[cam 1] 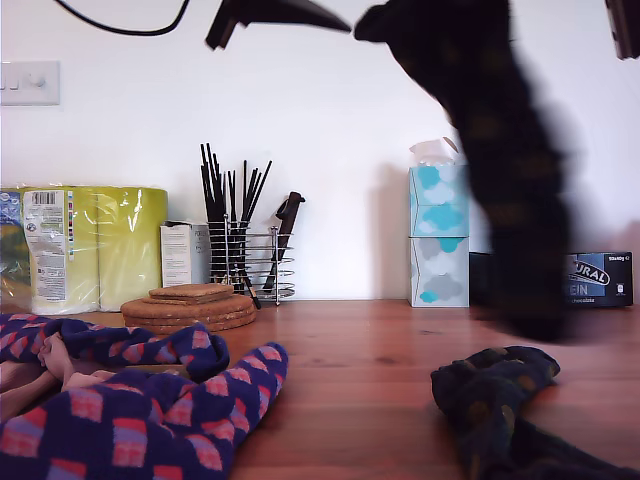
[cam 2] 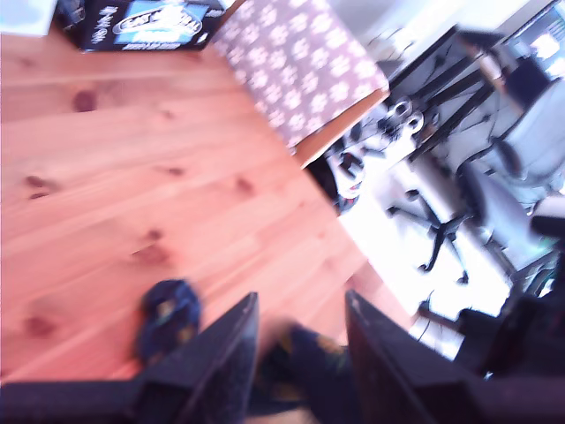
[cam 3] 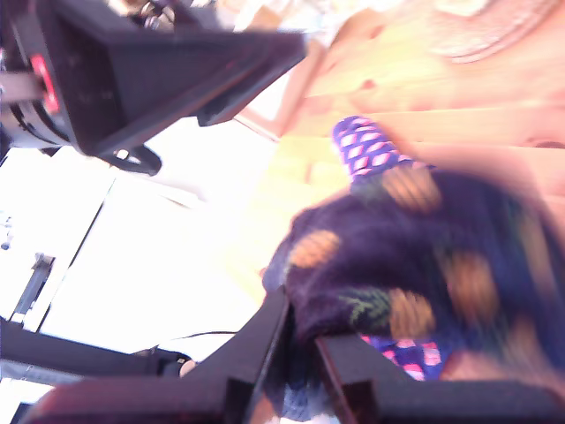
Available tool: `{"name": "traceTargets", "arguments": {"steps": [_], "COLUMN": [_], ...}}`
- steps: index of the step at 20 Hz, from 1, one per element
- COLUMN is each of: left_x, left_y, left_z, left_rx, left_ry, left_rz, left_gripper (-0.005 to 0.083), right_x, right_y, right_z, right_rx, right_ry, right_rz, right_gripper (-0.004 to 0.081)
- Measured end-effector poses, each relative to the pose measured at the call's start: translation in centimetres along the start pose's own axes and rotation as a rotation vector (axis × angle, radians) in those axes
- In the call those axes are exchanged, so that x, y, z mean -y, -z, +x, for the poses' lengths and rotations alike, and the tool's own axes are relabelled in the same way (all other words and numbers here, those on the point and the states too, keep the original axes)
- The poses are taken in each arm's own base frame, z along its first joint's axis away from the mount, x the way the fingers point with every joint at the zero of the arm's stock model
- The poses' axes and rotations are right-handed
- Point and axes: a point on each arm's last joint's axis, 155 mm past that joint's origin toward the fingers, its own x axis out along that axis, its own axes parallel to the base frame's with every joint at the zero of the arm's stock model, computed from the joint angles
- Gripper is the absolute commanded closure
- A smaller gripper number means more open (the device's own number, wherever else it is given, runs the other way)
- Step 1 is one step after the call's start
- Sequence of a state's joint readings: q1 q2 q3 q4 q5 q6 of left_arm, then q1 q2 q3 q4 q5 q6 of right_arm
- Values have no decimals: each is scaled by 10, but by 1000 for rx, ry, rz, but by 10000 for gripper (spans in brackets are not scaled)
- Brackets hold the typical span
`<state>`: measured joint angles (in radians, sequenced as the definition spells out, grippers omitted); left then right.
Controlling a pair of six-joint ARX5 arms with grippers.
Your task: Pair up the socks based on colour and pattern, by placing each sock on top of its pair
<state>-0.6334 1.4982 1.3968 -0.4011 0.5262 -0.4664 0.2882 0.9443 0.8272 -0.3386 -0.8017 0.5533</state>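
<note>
A near-black dotted sock (cam 1: 500,170) hangs blurred high over the table towards the exterior view's right. My second gripper (cam 1: 345,22) (cam 3: 300,344) is shut on its upper end, and its brownish dots (cam 3: 410,314) fill the second wrist view. Its twin (cam 1: 495,395) (cam 2: 168,318) lies crumpled on the table at the exterior view's lower right. My first gripper (cam 2: 300,300) hovers over that one, jaws apart and holding nothing. Two navy socks with pink-orange patches (cam 1: 150,410) (cam 3: 366,146) lie at the exterior view's lower left, over a pale pink sock (cam 1: 25,385).
Along the back wall stand kitchen rolls (cam 1: 95,245), a white carton (cam 1: 185,253), a wire rack of black sticks (cam 1: 240,255), stacked cork mats (cam 1: 190,305), tissue boxes (cam 1: 438,235) and a dark box (cam 1: 598,278) (cam 2: 141,22). A paw-print cloth (cam 2: 300,62) lies by the table edge.
</note>
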Motion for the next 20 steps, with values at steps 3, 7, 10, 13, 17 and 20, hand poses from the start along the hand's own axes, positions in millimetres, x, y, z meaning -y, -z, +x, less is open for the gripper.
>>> {"name": "traceTargets", "arguments": {"steps": [3, 7, 10, 13, 17, 20], "left_x": [-21, -54, -49, -36, -36, -36], "left_y": [29, 63, 69, 87, 134, 158], "left_z": [-11, -49, -85, -117, -144, -159], "left_rx": [-126, -263, -245, -188, -183, -149], "left_ry": [-40, -223, -304, -301, -298, -293], "left_rz": [67, 178, 218, 249, 227, 210], "left_gripper": [795, 795, 795, 795, 795, 795], "right_x": [8, 23, 31, 50, 80, 82], "right_y": [-6, -17, -27, -36, -44, -54], "right_z": [-4, -12, -10, 6, 26, 29], "right_rx": [21, 69, 93, 92, 82, 79], "right_ry": [24, 74, 90, 107, 122, 111], "right_rz": [15, 1, -29, -22, 0, 8], "right_gripper": [782, 782, 782, 782, 782, 782]}}
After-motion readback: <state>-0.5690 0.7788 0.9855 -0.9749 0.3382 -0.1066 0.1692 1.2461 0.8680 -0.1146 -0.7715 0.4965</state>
